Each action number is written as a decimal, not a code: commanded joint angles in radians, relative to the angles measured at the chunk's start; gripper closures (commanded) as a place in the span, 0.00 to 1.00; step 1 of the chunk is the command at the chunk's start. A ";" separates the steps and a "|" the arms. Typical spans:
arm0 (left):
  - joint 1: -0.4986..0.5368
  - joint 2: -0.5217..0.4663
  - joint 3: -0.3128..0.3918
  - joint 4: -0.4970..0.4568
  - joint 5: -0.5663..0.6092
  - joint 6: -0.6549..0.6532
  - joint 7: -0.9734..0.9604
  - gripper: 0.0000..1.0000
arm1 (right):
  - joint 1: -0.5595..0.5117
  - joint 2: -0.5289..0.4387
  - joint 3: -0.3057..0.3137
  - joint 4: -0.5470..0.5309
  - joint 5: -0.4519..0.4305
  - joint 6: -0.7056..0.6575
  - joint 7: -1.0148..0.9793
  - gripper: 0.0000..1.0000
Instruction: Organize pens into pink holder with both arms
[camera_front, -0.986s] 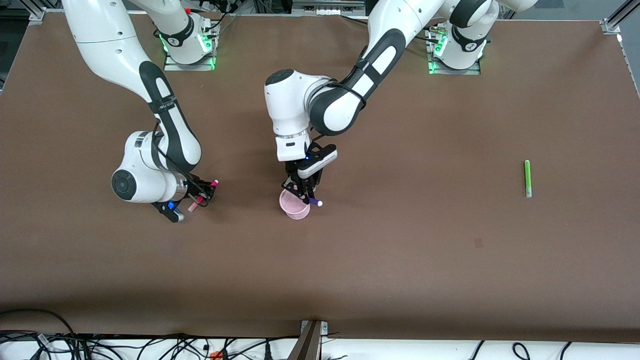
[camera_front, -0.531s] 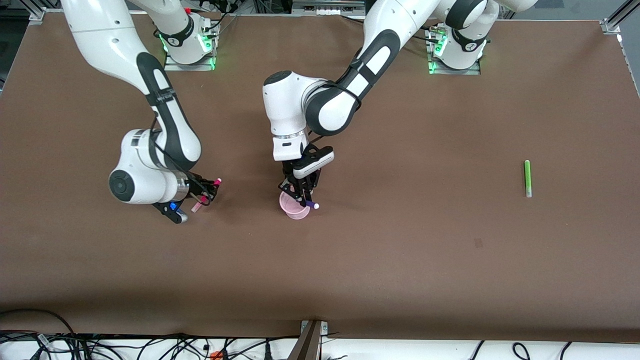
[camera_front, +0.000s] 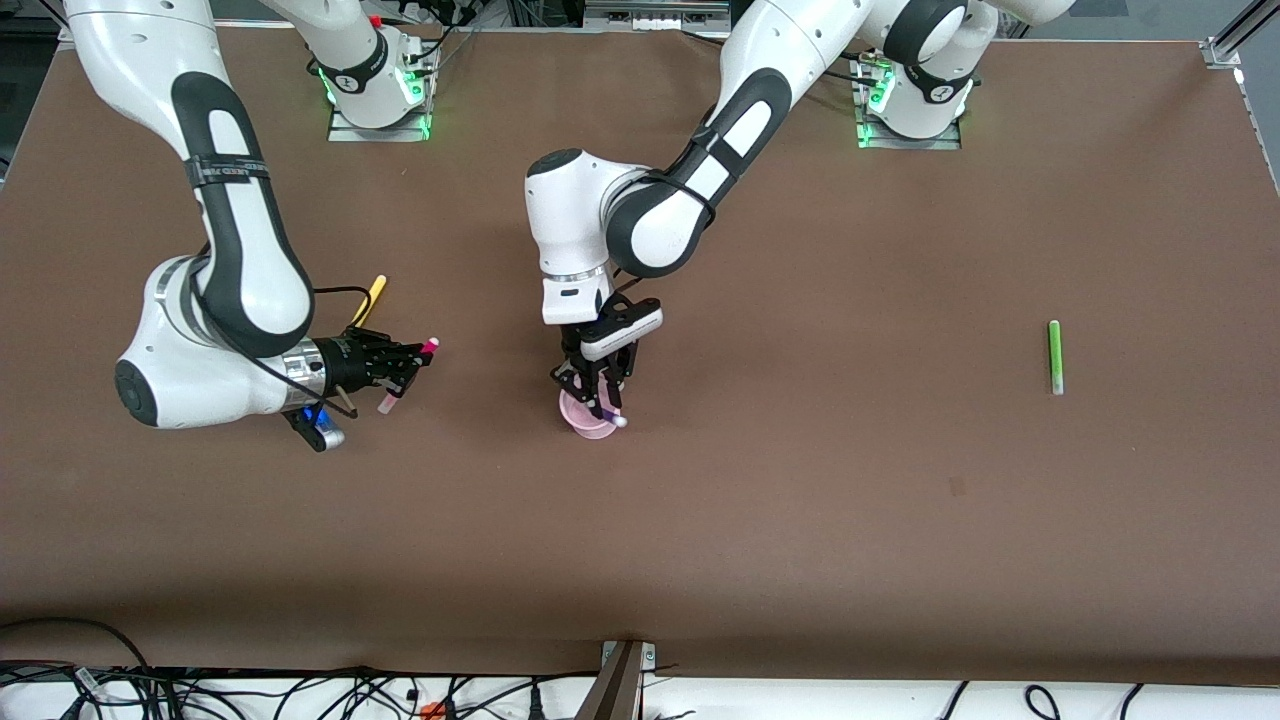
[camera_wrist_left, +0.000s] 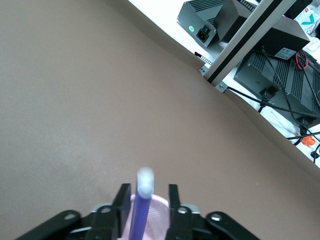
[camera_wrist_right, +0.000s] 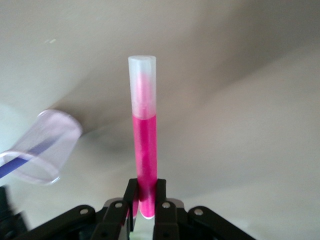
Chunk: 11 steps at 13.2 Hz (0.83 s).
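The pink holder (camera_front: 588, 420) stands mid-table. My left gripper (camera_front: 598, 393) hovers right over it with its jaws apart. The purple pen (camera_front: 612, 416) leans in the holder, white cap up over the rim. In the left wrist view the purple pen (camera_wrist_left: 139, 212) stands loose between the spread fingers (camera_wrist_left: 121, 200) above the holder (camera_wrist_left: 161, 216). My right gripper (camera_front: 405, 366) is shut on the magenta pen (camera_front: 428, 347), over the table toward the right arm's end. The right wrist view shows the magenta pen (camera_wrist_right: 144, 145) clamped, with the holder (camera_wrist_right: 45, 145) farther off. The yellow pen (camera_front: 372, 297) lies by the right arm.
The green pen (camera_front: 1054, 356) lies alone on the brown table toward the left arm's end. The right arm's elbow (camera_front: 170, 370) hangs low over the table. Cables run along the table's front edge (camera_front: 640, 672).
My left gripper has lowered the purple pen into the holder and let go. The right arm has swung toward its end of the table, uncovering the yellow pen.
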 joint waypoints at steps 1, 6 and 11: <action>-0.007 0.007 0.016 0.038 0.034 -0.011 0.004 0.02 | -0.015 0.009 0.003 0.048 0.147 -0.089 0.020 0.96; 0.072 -0.167 0.005 0.026 -0.224 -0.120 0.270 0.00 | -0.038 0.017 0.004 0.040 0.333 -0.140 0.077 0.96; 0.244 -0.451 0.001 -0.111 -0.637 -0.302 0.791 0.00 | -0.018 0.092 0.012 0.028 0.603 -0.114 0.088 0.96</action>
